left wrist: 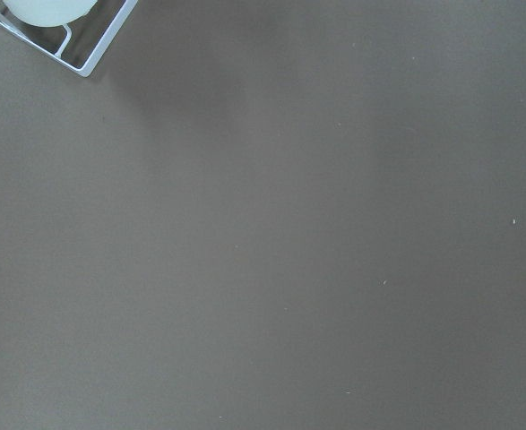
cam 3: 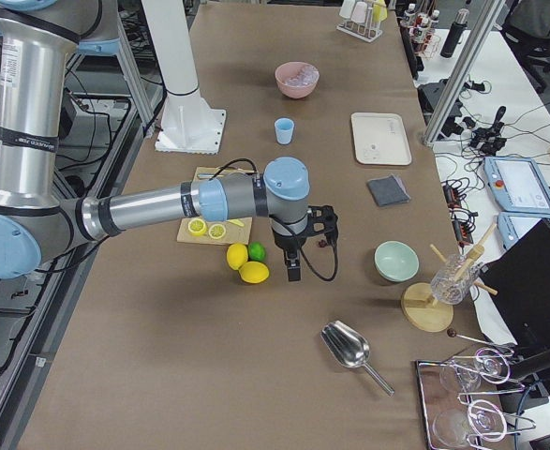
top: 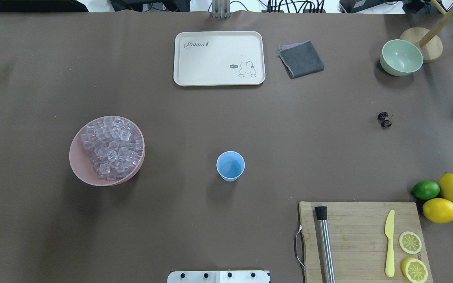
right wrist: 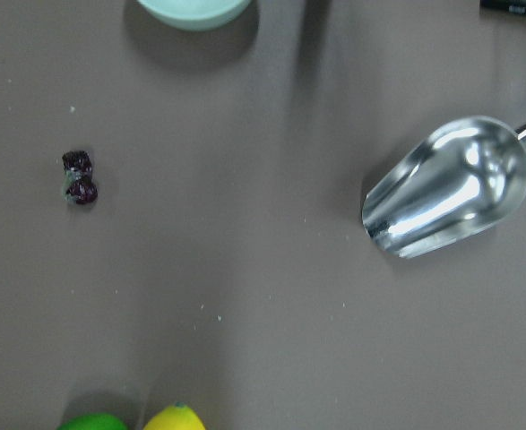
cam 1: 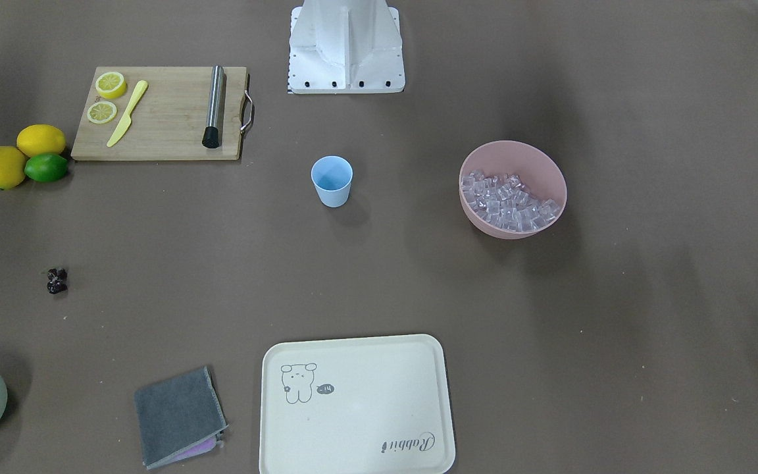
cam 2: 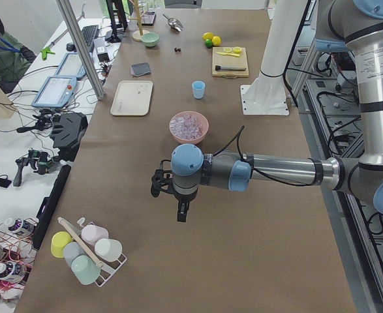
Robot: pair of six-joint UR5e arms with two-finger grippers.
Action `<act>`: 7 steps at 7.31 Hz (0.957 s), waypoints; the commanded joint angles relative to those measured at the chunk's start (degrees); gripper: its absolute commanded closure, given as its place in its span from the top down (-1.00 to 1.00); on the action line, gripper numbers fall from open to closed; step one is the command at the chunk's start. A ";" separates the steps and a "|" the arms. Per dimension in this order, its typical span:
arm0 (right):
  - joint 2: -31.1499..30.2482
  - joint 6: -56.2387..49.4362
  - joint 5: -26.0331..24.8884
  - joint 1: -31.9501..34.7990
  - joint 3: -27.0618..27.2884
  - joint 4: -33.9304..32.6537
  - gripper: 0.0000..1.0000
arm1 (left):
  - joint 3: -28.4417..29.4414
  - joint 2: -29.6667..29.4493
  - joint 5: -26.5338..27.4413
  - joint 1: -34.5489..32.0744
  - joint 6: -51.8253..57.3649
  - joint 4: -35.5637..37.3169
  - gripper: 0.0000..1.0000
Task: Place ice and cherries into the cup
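On my left the ice fills the pink bowl. The cup stands alone mid-desk. The cherries lie well right. I cannot tell how open the left fingers or right fingers are.

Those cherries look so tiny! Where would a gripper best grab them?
Probably from straight above, pinching the cherries across their two dark fruits: they lie low on the table with nothing close by, and the stem looks too thin to hold.
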 commanded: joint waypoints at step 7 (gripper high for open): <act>-2.31 8.15 3.26 1.47 -5.19 20.15 1.00 | 1.36 -1.66 0.41 1.01 -2.50 -26.49 0.98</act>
